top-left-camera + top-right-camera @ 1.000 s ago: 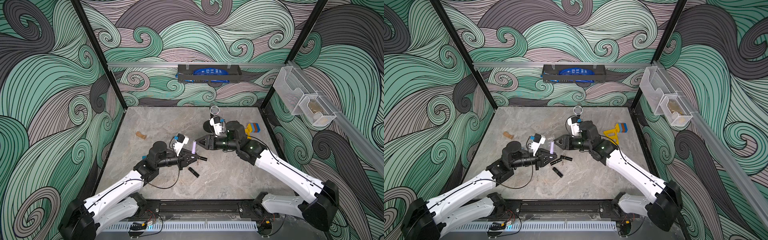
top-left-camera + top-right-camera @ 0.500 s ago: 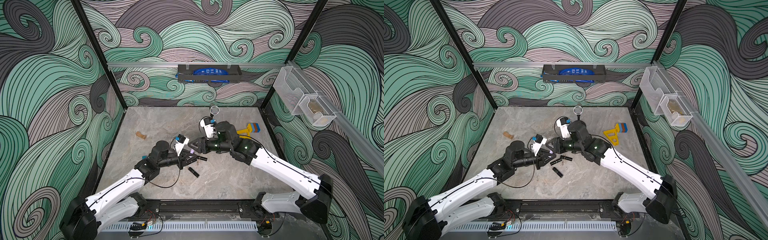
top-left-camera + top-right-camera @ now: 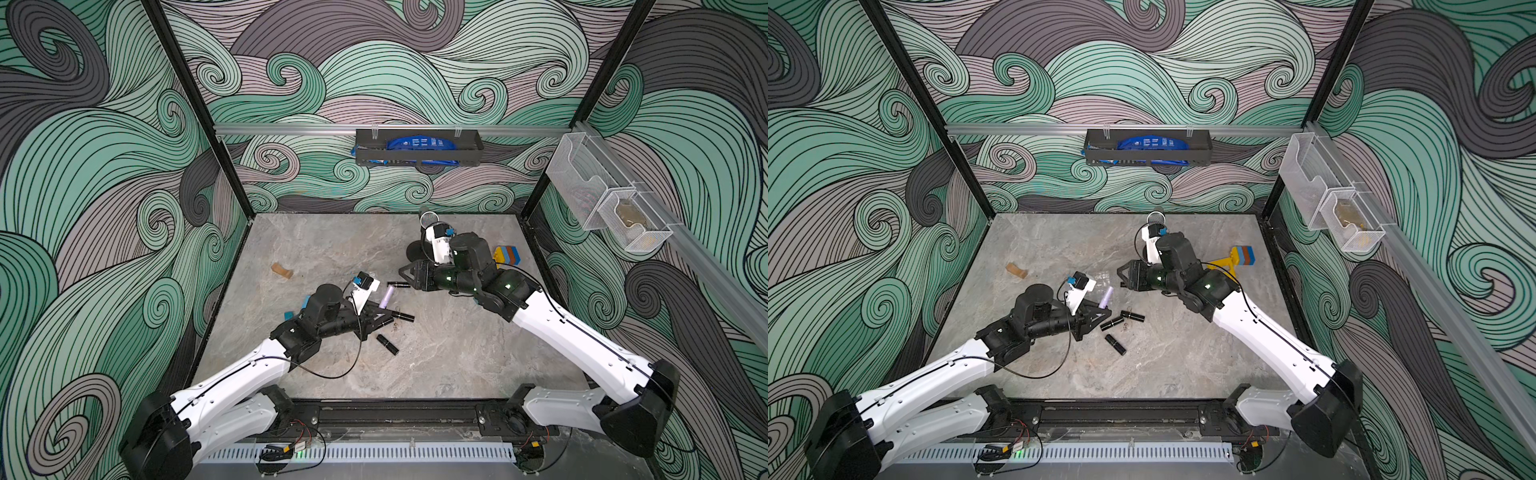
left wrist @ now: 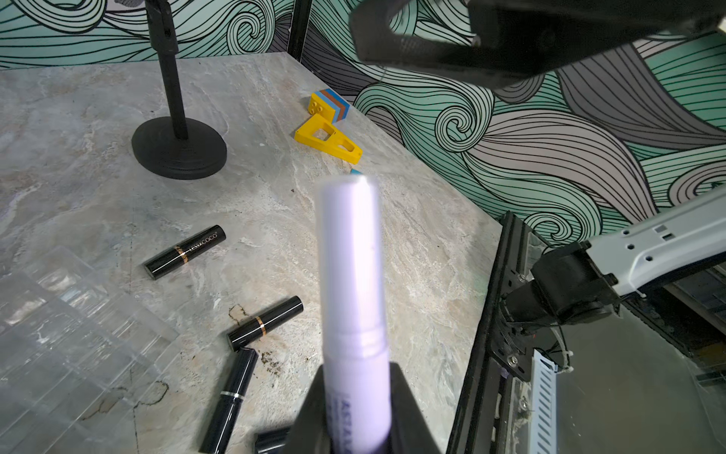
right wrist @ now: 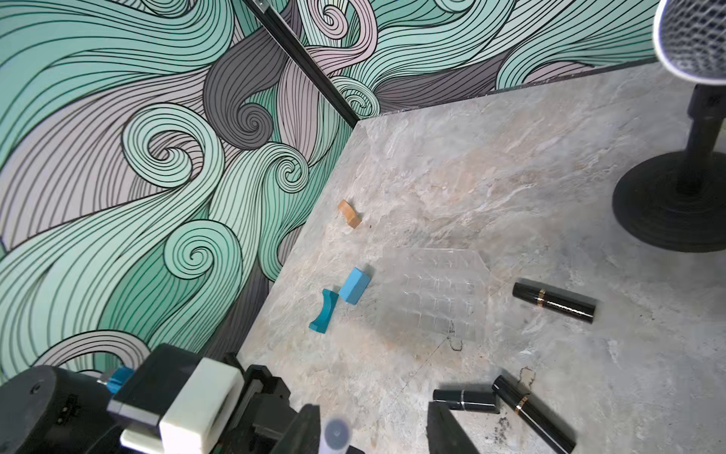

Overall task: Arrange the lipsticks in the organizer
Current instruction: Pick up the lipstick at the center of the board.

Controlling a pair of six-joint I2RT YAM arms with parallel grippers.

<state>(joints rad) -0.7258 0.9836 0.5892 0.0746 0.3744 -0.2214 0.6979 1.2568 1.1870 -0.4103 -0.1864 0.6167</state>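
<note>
Apparently mid-handover, the left claw (image 4: 357,393) clenches a pale lavender plastic tube (image 4: 349,275), long axis tilted toward the far edge. Nearby the clear gridded plastic organizer (image 5: 432,295) sits empty. Four black banded lipsticks (image 3: 387,344) lie flat at the middle of the surface (image 3: 457,353), axes splayed. The right claw (image 5: 373,420) hangs released; next it must align on the held tube.

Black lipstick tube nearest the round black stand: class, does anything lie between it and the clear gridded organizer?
Nothing visible does: the black lipstick tube lies beside the clear plastic gridded organizer, only bare marble tabletop between them.
</note>
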